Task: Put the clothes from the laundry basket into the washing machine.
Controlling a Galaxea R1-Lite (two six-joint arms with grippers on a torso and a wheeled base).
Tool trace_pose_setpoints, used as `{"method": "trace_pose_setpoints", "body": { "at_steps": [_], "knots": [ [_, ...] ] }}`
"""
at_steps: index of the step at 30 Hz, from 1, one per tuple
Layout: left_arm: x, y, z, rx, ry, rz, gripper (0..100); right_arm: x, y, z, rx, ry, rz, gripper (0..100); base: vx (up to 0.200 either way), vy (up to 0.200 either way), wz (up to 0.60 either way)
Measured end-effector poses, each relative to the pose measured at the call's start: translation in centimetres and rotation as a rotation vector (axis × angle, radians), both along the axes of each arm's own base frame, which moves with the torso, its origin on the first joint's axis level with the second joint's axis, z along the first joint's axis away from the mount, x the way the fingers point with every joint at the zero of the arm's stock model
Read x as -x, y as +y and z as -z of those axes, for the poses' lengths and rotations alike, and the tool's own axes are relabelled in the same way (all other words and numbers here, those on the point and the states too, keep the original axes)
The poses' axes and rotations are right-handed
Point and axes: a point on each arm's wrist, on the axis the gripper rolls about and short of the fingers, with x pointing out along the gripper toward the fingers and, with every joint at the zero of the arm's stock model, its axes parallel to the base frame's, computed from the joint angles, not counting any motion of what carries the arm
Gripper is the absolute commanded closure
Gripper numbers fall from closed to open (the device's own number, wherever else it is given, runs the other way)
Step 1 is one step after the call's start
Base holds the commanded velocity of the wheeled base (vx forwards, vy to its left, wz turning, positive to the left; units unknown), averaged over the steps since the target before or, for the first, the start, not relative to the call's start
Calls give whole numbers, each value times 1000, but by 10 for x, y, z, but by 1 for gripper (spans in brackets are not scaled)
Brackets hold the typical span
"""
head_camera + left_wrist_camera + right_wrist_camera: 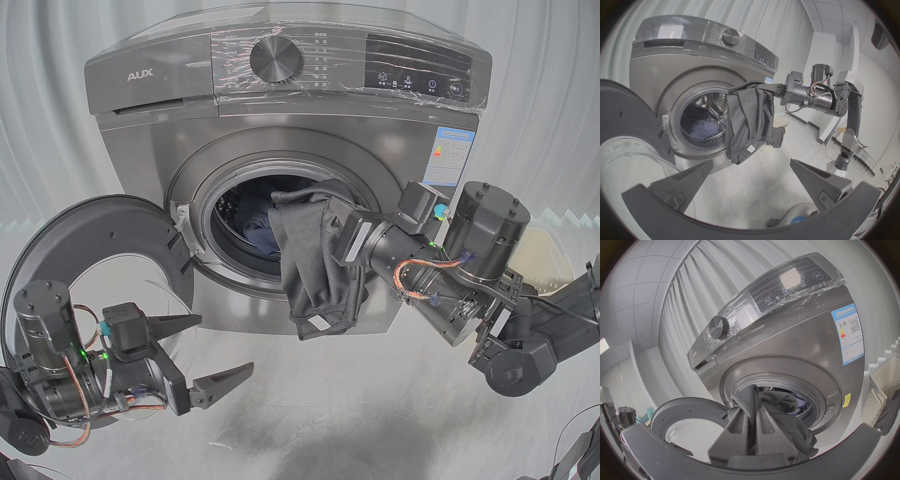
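A grey front-loading washing machine [156, 150] stands with its round door [81, 244] swung open to the left. Blue clothes [253, 228] lie inside the drum. My right gripper [334, 209] is shut on a dark grey garment [312, 269], holding it at the drum's mouth; the cloth hangs down over the lower rim. The same dark grey garment [748, 122] [775, 415] appears in both wrist views, pinched between the right gripper's fingers [737, 433]. My left gripper [206, 350] hangs open and empty, low in front of the open door. A cream laundry basket [547, 256] stands to the machine's right.
Pale floor [325, 387] lies open in front of the machine. A white curtain [37, 94] runs behind it. The open door takes up the space at the lower left, close to my left arm.
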Motion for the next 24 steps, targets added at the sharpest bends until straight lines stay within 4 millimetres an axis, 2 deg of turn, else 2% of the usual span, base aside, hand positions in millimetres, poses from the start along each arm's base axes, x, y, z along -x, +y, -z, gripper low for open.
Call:
{"method": "trace_pose_setpoints", "body": {
  "at_steps": [8,15,20,24],
  "knots": [
    [-17,-26,15,24,18,29,0,-8,10,5,-5,-4,0,100,0,0,0],
    [-36,-45,24,66,34,-41,0,-16,16,11,-4,-3,10,100,0,0,0],
    [-47,-58,25,147,-17,-99,0,-20,18,13,-4,-2,18,100,0,0,0],
    [-54,-71,35,175,-28,-122,0,-21,20,14,-5,-2,18,100,0,0,0]
  ]
}}
